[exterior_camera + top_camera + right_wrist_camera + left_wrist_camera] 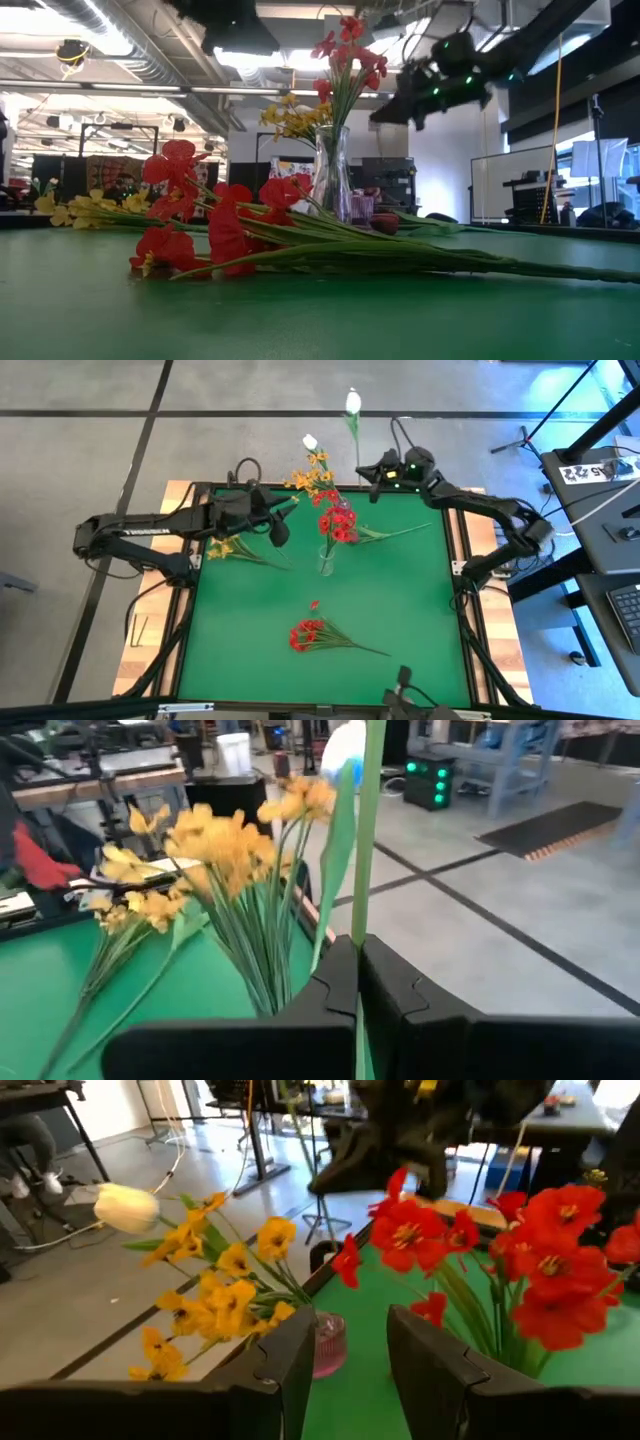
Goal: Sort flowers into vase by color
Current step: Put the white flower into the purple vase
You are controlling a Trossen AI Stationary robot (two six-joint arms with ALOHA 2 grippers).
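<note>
On the left of the mat (400, 620), a yellow spray (235, 548) lies flat near the edge, stems pointing inward; it looks parked there, waiting its turn. Just above it the left gripper (281, 520) hovers over the table's far-left part, its fingers (290, 1365) apart and holding nothing. Its wrist view looks straight past them at yellow blooms and red ones, so it seems lined up on the far bunch, probably to take a stem or steady it.

Near the middle stands the clear vase (326, 560), upright, with red flowers (337, 523) in it, heads fanned above the rim. That suggests red is the colour going into this vase. A second yellow bunch (312, 477) shows at the far edge behind the vase; whether its stems sit in a second vase or lean there, I cannot tell. A white bud (310, 442) pokes out beyond it.

Closer to the front, a red bunch (308, 634) lies on its side with stems trailing right, well apart from the vase and still to be sorted; a loose red petal (314, 603) lies between them.

On the right, the right gripper (357, 980) sits at the far edge, its jaws clamped on the stem (367, 830) of a white tulip (352, 401). The stem is held upright with the bud out past the table edge, likely so it can be carried over the bunches and lowered stem-first.
</note>
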